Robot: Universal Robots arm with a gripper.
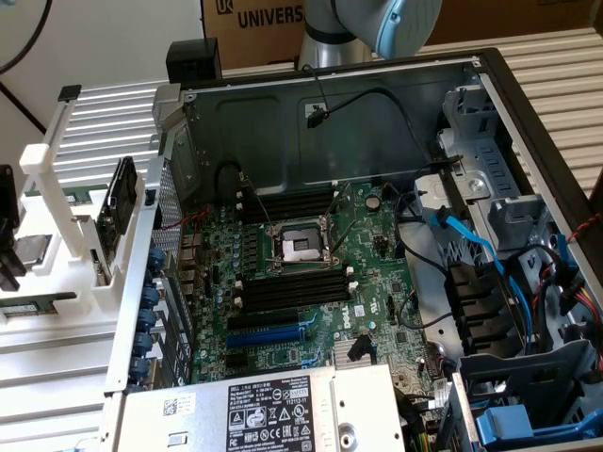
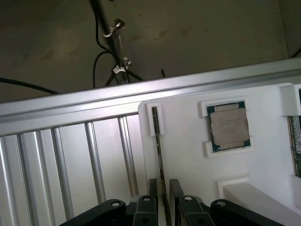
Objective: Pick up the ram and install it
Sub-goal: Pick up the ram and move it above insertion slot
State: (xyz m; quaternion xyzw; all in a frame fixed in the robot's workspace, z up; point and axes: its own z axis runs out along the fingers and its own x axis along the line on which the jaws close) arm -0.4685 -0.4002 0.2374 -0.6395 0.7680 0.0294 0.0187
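The ram (image 2: 160, 155) is a thin dark stick seen edge-on, standing upright in a slot of the white holder (image 2: 188, 155). My gripper (image 2: 163, 195) is open, with one black finger on each side of the ram's near end and a small gap at both sides. In the exterior view the white holder (image 1: 57, 221) stands at the left, outside the open computer case. Black memory slots (image 1: 292, 287) with white end clips lie on the green motherboard (image 1: 358, 282), beside the processor socket (image 1: 297, 247).
A processor chip (image 2: 229, 125) sits in a recess of the holder beside the ram, and a green board (image 2: 295, 146) lies past it. The ribbed aluminium table (image 2: 70, 160) ends close by. Inside the case are blue cables (image 1: 471, 245), a power supply (image 1: 273, 410) and drive cages (image 1: 509, 198).
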